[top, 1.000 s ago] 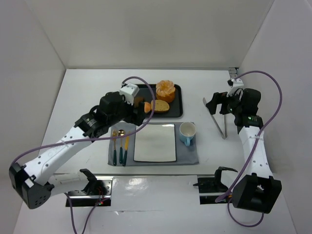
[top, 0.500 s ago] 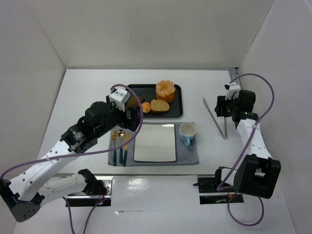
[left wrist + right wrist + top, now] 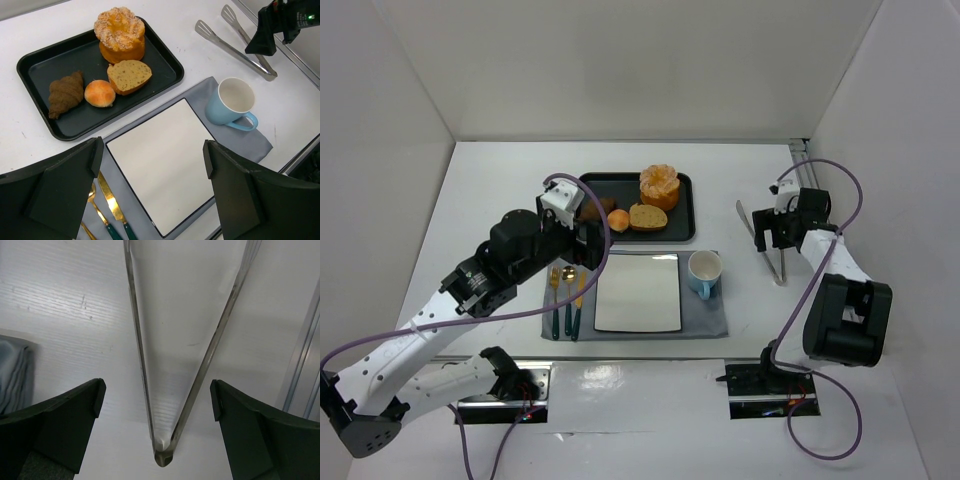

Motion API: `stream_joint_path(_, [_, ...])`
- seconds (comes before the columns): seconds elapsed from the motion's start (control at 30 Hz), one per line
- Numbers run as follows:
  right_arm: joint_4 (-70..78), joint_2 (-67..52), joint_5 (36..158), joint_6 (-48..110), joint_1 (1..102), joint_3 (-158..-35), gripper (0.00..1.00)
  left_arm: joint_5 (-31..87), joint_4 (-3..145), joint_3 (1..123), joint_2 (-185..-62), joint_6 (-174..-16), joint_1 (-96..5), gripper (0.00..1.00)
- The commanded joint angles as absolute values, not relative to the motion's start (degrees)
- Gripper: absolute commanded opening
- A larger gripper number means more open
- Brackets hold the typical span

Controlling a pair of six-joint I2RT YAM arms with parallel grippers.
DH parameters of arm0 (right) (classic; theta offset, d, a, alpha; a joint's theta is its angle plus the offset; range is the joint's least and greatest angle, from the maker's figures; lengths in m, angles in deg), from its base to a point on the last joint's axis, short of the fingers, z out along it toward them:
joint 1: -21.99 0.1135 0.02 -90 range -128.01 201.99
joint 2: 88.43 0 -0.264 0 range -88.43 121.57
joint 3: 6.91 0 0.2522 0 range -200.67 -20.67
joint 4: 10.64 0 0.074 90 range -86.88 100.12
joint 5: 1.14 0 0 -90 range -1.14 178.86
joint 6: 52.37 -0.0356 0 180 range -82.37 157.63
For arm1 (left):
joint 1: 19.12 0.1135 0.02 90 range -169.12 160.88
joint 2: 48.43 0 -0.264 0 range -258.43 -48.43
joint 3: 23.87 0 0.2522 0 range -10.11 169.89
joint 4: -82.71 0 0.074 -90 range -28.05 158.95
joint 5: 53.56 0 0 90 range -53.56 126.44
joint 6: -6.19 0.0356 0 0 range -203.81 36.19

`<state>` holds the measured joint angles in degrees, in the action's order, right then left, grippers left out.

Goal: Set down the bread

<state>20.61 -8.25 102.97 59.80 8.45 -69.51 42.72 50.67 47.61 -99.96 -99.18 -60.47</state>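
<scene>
The bread, a small round golden bun (image 3: pixel 100 93), lies on the black tray (image 3: pixel 35 70) between a brown croissant (image 3: pixel 66 92) and a pale bread slice (image 3: pixel 129 76). It also shows in the top view (image 3: pixel 620 217). My left gripper (image 3: pixel 152 150) is open and empty. It hangs by the far-left corner of the white square plate (image 3: pixel 160 160), short of the tray (image 3: pixel 680 228). My right gripper (image 3: pixel 156 395) is open low over the metal tongs (image 3: pixel 164 455), one finger on each side of their hinge end, not touching them.
A large ridged orange pastry (image 3: pixel 120 37) sits at the tray's back. A blue cup (image 3: pixel 232 100) stands on the grey mat (image 3: pixel 250 142) right of the plate. Gold cutlery (image 3: pixel 112 202) lies left of the plate. The tongs (image 3: pixel 768 255) lie near the right wall.
My left gripper has moved only a little, and the bun stays on the tray. My right gripper has turned and come down over the tongs.
</scene>
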Motion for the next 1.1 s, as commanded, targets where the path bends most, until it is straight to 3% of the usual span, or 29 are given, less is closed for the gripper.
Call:
stream_joint_path(0.0, [19.47,-6.61,98.71,61.80,9.16,-71.03,1.00,41.80,53.83,47.37,-98.44,-99.98,-60.70,1.00])
stream_joint_path(1.07, [18.94,5.08,95.02,61.27,10.83,-72.70,0.97,41.80,53.83,47.37,-97.92,-100.51,-60.70,1.00])
